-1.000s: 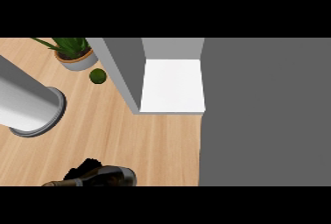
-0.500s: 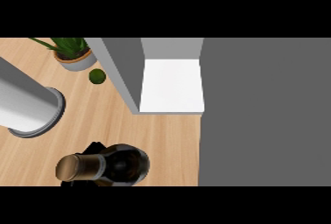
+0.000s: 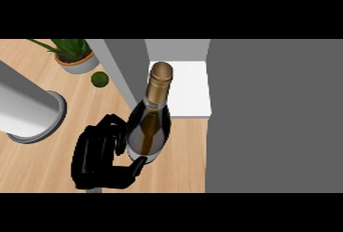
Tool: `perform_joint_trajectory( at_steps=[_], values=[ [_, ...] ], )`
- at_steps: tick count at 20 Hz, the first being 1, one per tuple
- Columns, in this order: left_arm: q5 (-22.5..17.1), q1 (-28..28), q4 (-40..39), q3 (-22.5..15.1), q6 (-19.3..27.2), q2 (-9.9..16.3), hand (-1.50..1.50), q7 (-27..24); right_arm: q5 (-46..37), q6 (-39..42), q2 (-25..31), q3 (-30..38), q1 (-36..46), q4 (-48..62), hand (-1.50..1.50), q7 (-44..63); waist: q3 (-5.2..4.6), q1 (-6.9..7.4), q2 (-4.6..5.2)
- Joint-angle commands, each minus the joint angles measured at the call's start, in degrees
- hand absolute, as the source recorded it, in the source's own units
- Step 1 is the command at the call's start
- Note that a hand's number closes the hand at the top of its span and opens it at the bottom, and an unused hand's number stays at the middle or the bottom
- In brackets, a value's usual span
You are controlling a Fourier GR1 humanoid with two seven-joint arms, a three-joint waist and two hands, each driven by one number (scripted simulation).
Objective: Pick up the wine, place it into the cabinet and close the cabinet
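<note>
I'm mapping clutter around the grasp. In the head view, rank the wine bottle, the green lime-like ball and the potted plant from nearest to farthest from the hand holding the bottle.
1. Wine bottle: in the hand, at its right.
2. Green ball: on the counter, up-view of the hand.
3. Potted plant: farthest, at the upper left.

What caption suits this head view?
Black hand grips a wine bottle, neck pointing toward the open cabinet.

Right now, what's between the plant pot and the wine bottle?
In the head view, a small green ball and the cabinet's grey side wall lie between the plant pot and the wine bottle.
</note>
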State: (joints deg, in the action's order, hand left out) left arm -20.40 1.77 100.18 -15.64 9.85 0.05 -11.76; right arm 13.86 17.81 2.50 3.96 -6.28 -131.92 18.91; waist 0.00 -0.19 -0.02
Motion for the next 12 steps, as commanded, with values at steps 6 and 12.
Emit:
perform_joint_trajectory(
  at_steps=[6,12],
  values=[
    [1.02,-13.6,-13.17,-3.45,10.08,-0.05,1.5,-5.5,-0.91,0.91,-1.21,-1.56,-3.94,-2.55,-1.5,-0.97,-0.01,-0.31,0.02],
    [4.11,-22.62,-21.52,-5.02,14.95,-0.05,1.5,-5.5,-2.4,-0.89,-1.27,-1.4,0.56,0.08,-1.5,-0.14,-0.02,-0.31,0.09]
  ],
)
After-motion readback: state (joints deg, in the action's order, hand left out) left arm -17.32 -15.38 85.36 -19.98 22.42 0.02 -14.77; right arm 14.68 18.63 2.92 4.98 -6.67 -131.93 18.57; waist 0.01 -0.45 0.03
